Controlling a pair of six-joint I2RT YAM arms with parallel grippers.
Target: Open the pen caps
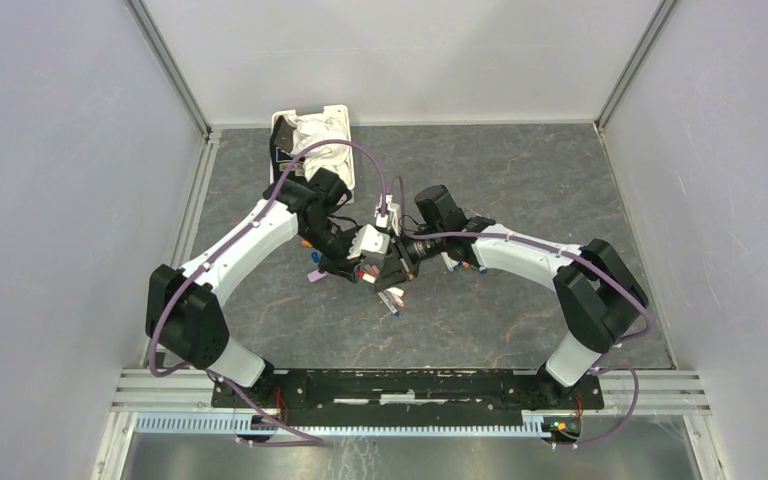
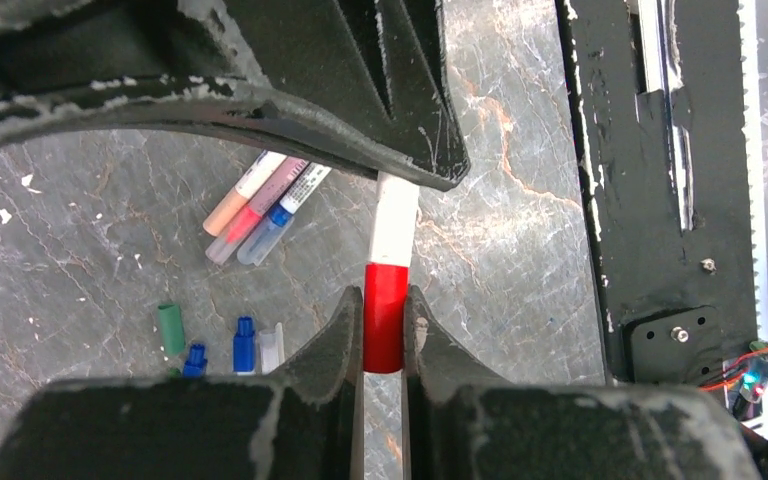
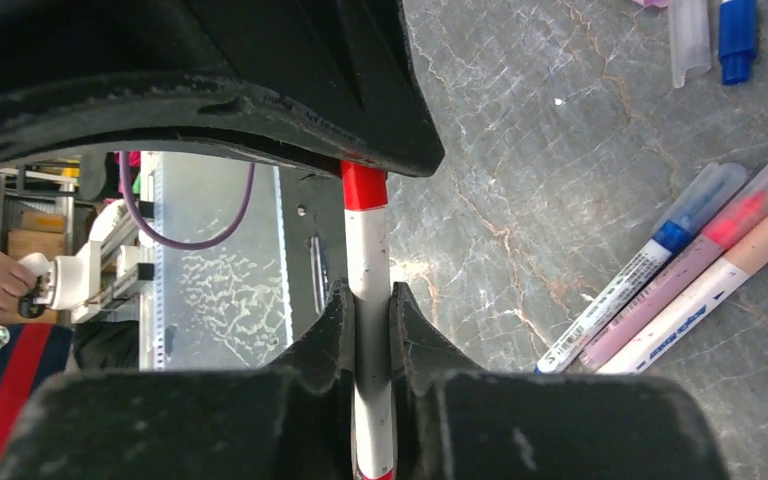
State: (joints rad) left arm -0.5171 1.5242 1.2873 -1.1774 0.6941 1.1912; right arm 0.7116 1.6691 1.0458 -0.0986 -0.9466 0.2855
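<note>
Now held above the table (image 1: pixel 520 180) at mid-scene, between both arms: red pen cap (image 2: pixel 384 335), pinched by the left gripper (image 2: pixel 384 300); white barrel (image 3: pixel 367 255) clenched in the right gripper (image 3: pixel 368 300). Probably light, stiff, slick plastic; best gripped mid-cap and pulled straight off.

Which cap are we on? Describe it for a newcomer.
At the table's middle, a white pen is held off the surface. The left pincer clamps its red cap. Unlike the green cap and blue caps lying loose, it's airborne.
</note>
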